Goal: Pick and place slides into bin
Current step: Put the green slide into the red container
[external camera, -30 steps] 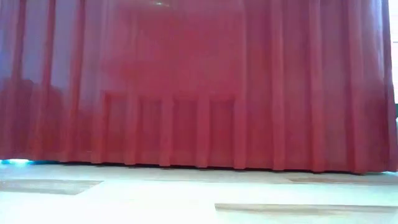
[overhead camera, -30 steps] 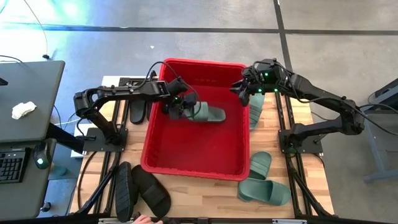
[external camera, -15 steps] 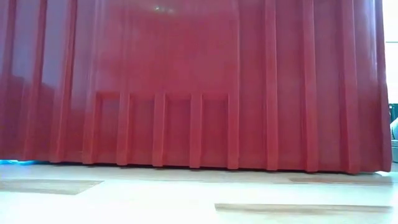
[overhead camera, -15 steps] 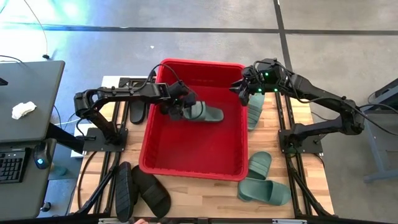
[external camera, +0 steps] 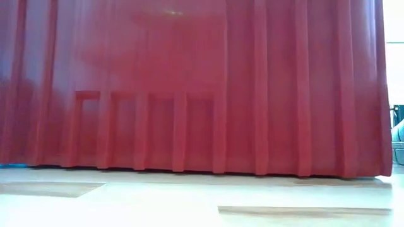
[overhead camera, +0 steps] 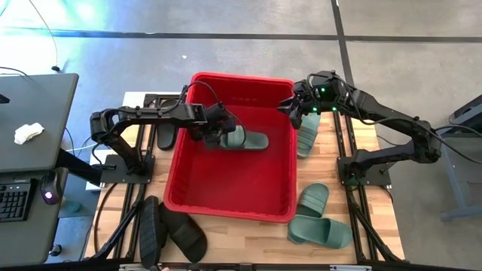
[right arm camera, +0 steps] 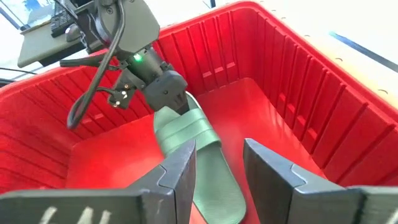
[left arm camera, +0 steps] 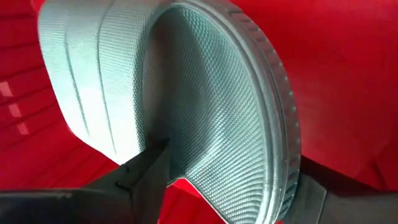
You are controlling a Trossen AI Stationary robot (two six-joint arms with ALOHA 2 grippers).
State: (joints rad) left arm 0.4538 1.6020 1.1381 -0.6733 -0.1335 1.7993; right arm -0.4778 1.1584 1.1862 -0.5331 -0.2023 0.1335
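The red bin (overhead camera: 230, 213) stands mid-table; its ribbed wall (external camera: 189, 94) fills the low view. One green slide (overhead camera: 248, 139) lies inside it near the far wall, sole down. My left gripper (overhead camera: 218, 134) reaches down into the bin at the slide's strap end, open, with its fingers on either side of the sole (left arm camera: 205, 93). My right gripper (overhead camera: 295, 113) hovers open over the bin's far right corner with nothing between its fingers (right arm camera: 219, 155), looking down on the slide (right arm camera: 199, 149). My left gripper slants down from the table's left at the green slide's strap end. One finger (left arm camera: 146, 171) stands over the footbed beside the strap, the other (left arm camera: 311, 190) beyond the sole's rim (left arm camera: 287, 130). Whether either finger touches the slide, I cannot tell.
A green slide (overhead camera: 309, 134) lies just right of the bin, below my right gripper. Two more green slides (overhead camera: 312, 199) (overhead camera: 320, 232) lie at the near right. Two black slides (overhead camera: 151, 226) (overhead camera: 184, 232) lie at the near left, another (overhead camera: 167, 135) under my left arm.
The bin has slid a little toward the table's left edge, and the green slide inside has gone with it. My left gripper has moved the same way, staying at the slide's strap end.
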